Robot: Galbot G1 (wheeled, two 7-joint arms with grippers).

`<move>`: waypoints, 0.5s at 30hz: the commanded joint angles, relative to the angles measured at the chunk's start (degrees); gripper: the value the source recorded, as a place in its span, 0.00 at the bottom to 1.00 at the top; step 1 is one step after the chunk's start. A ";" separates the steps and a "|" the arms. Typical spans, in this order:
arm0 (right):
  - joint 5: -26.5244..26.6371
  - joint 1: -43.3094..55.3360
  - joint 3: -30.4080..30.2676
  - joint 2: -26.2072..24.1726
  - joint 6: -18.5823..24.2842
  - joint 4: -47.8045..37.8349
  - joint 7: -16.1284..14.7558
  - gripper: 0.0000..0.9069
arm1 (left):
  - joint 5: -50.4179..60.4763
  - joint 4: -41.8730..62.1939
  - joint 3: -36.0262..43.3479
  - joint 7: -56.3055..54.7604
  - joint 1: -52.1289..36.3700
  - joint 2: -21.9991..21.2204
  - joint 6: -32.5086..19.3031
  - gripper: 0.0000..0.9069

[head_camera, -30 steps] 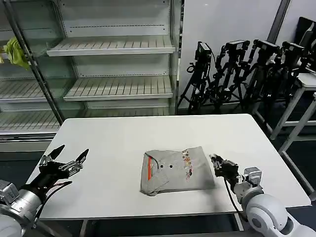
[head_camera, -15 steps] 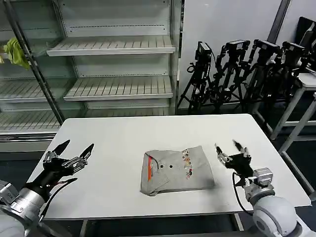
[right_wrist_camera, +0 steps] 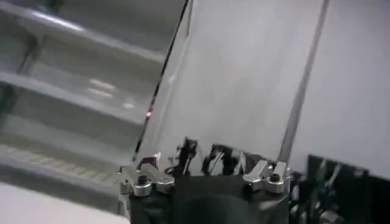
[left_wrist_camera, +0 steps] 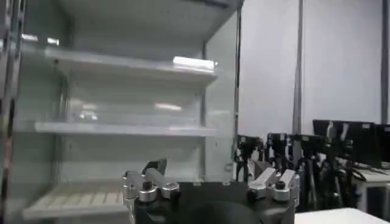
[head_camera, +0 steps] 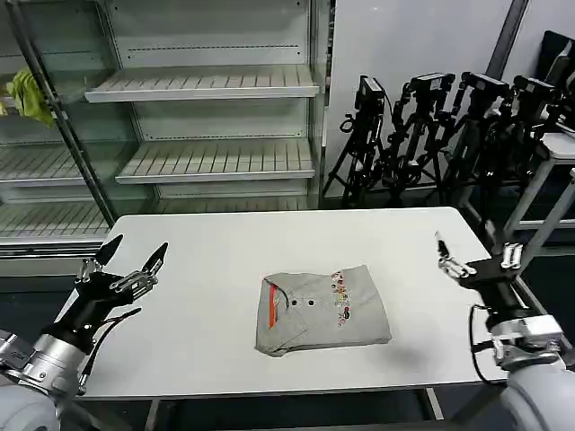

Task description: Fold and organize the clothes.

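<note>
The clothes are one light grey shirt (head_camera: 322, 309), folded into a neat rectangle in the middle of the white table (head_camera: 225, 251), with its orange-red neck strip, small buttons and multicolour print facing up. My left gripper (head_camera: 132, 258) is raised above the table's left edge, open and holding nothing, well clear of the shirt. My right gripper (head_camera: 475, 255) is lifted over the table's right edge, open and holding nothing. Both wrist views look out level at the shelves, with the left gripper (left_wrist_camera: 209, 173) and the right gripper (right_wrist_camera: 206, 168) spread wide.
Metal shelving (head_camera: 207, 85) stands behind the table, with a yellow-green cloth (head_camera: 29, 97) hanging at its left. A cluster of black tripods (head_camera: 449, 126) fills the back right. Another table's legs (head_camera: 539, 206) stand at the far right.
My right gripper opened beside the shirt's right edge, then rose and moved right, away from it. My left gripper lifted slightly. The shirt lies unmoved.
</note>
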 commanded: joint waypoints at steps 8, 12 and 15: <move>-9.19 -7.16 17.66 9.20 5.65 5.07 -7.09 1.00 | 11.84 2.70 2.11 7.54 -4.77 -8.56 -4.75 1.00; -11.13 -6.98 16.92 10.59 6.73 5.14 -7.06 1.00 | 13.01 3.34 1.91 7.99 -4.48 -10.39 -5.13 1.00; -11.53 -6.64 16.44 10.73 6.79 5.09 -6.83 1.00 | 13.31 3.08 1.49 8.11 -3.89 -11.10 -5.33 1.00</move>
